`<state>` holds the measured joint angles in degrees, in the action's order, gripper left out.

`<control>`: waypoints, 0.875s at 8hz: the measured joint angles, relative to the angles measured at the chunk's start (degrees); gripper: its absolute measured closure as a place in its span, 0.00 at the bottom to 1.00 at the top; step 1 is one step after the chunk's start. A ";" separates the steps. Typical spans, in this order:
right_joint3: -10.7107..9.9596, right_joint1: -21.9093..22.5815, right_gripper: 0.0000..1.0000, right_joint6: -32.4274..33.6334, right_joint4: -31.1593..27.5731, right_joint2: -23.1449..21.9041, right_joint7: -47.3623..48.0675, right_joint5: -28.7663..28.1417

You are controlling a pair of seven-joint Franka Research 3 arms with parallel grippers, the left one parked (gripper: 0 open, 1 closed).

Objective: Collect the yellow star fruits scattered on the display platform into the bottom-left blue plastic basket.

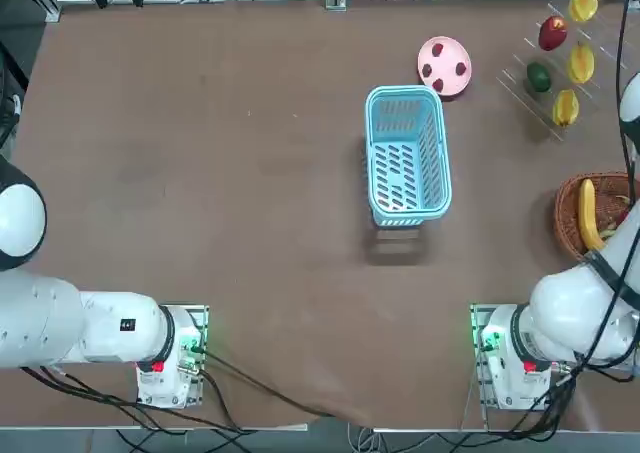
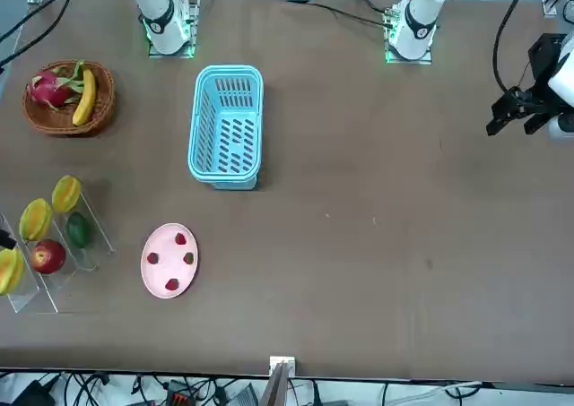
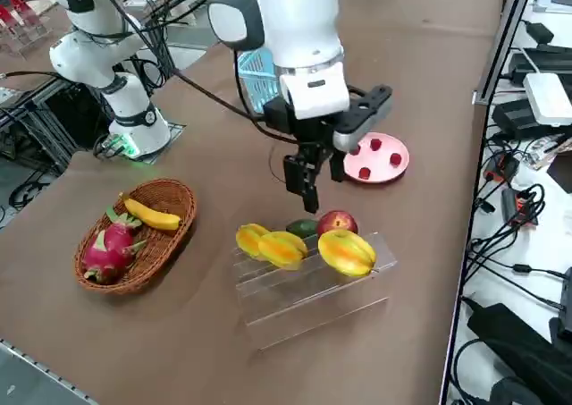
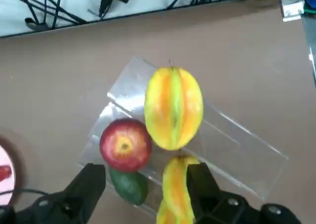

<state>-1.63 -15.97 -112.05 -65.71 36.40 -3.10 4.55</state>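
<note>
The brown table (image 1: 220, 173) fills most of the top view, and the working right arm (image 3: 286, 29) reaches in from the lower right of that frame toward the right edge. In the side view the right gripper (image 3: 304, 190) hangs in the middle of the frame, pointing down just above the fruit rack, with its jaws apart and nothing between them; the wrist view shows the two fingers (image 4: 91, 182) spread wide on either side of the fruit below. The blue basket (image 1: 406, 155) stands empty at the centre of the top view, well apart from the rack. The brown wicker basket (image 3: 134, 235), at the left of the side view, holds a banana (image 3: 150, 215) and a pink dragon fruit (image 3: 109, 251). The clear rack (image 3: 308, 293) sits in the lower middle of the side view and carries all three star fruits: one (image 3: 347, 252) at its right end, one (image 3: 282, 248) in the middle, one (image 3: 250, 238) at its left end. Crowded just behind them on the rack are a red apple (image 3: 337, 222) and a green fruit (image 3: 302, 228), both directly below the gripper. The pink plate (image 1: 444, 65), with small red pieces on it, lies between basket and rack in the upper right of the top view.
</note>
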 joint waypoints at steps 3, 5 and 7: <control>0.03 -0.48 0.00 -1.75 3.50 3.84 0.02 -0.05; 0.02 -1.72 0.00 -2.62 3.80 5.05 0.02 -0.07; 0.05 -2.64 0.00 -3.95 3.90 5.64 0.02 -0.19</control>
<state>-1.58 -18.61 -116.01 -61.81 42.04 -3.08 4.36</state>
